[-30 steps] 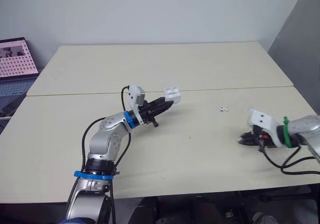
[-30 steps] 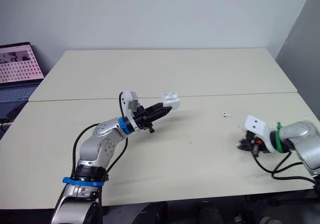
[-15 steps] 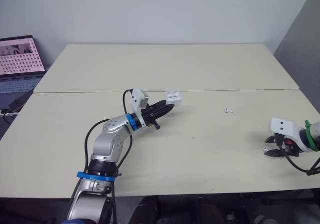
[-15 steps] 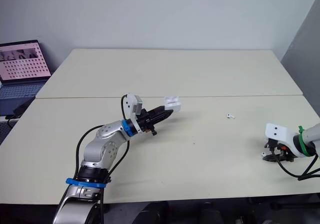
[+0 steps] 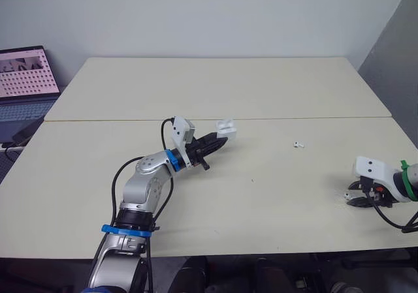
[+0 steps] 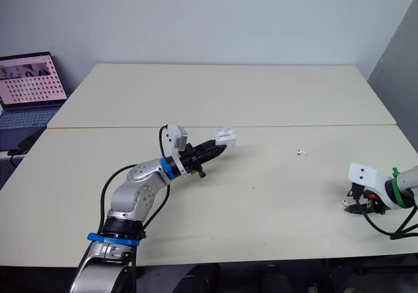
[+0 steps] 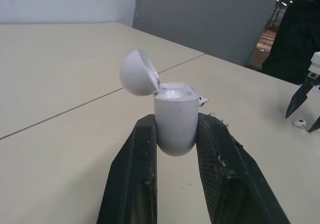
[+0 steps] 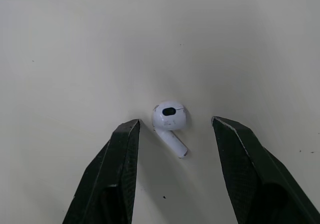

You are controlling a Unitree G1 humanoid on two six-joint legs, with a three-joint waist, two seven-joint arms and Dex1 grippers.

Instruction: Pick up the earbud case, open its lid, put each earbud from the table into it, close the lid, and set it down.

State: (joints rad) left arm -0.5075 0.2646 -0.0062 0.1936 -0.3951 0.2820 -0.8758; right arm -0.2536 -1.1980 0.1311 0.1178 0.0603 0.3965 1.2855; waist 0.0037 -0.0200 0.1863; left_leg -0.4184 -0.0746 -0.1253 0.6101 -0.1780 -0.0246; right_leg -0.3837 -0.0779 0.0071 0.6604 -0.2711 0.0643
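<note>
Between right fingers [image 8: 119, 176], earbud [image 8: 170, 118], arm [image 5: 409, 181] cut off

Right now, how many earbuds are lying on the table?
2. One earbud lies mid-table, to the right of the earbud case held in the left gripper. The other earbud lies between the open right gripper's fingers. The case's inside is partly hidden.

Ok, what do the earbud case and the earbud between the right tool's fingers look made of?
The earbud case: likely hard white plastic, smooth and glossy, from soft highlights on its curves. The earbud: seemingly the same glossy white plastic, from its sheen.
</note>
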